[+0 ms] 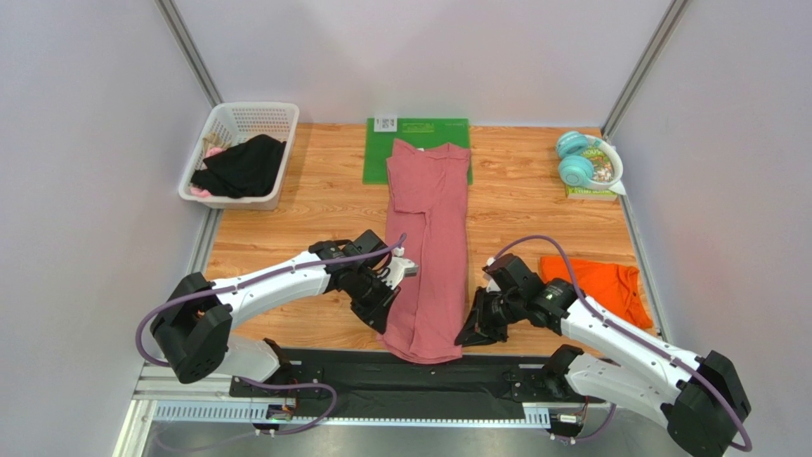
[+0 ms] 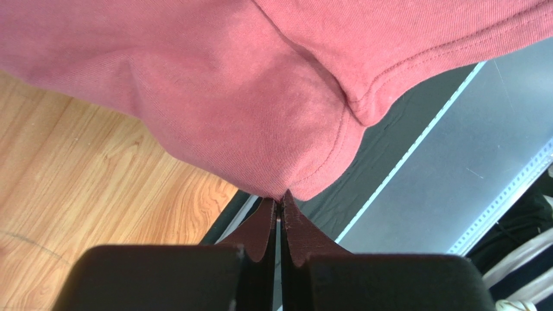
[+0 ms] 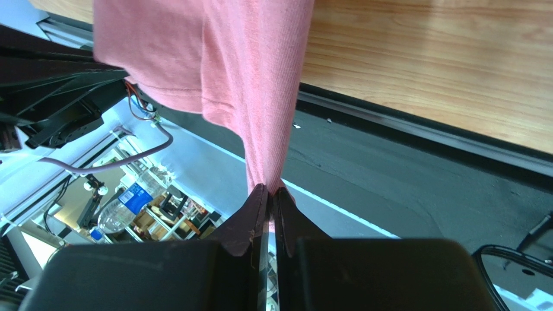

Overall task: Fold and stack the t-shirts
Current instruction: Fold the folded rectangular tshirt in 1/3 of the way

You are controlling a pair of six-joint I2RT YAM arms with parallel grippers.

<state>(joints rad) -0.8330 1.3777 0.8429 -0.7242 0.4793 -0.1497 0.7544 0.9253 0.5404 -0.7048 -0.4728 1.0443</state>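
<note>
holding the pink t-shirt (image 1: pixel 429 238) by its near end

from the top view i see the pink t-shirt folded lengthwise into a long strip down the middle of the table (image 1: pixel 314 209). its far end lies on the green mat (image 1: pixel 379 162) at the far edge. its near end reaches the near edge and hangs over the black strip (image 1: pixel 381 367) there.

the left end effector (image 2: pixel 280 206) is closed on the shirt's near left edge. in the left wrist view the two fingertips meet with a fold of pink cloth pinched between them, and the hem bunches just above. the right end effector (image 3: pixel 271 192) is closed on the near right edge. in its wrist view a narrow pleat of cloth runs straight into the tips, pulled taut and raised off the table. the jaws of both show no gap beyond the cloth itself.

the orange t-shirt (image 1: pixel 596 286) lies folded by the right edge, towards the near right corner, with the right arm between it and the pink one. the two shirts do not touch.

a white basket (image 1: pixel 221 124) with a black cloth (image 1: pixel 243 167) in it stands at the far left corner. teal headphones (image 1: pixel 577 157) sit at the far right corner.
</note>
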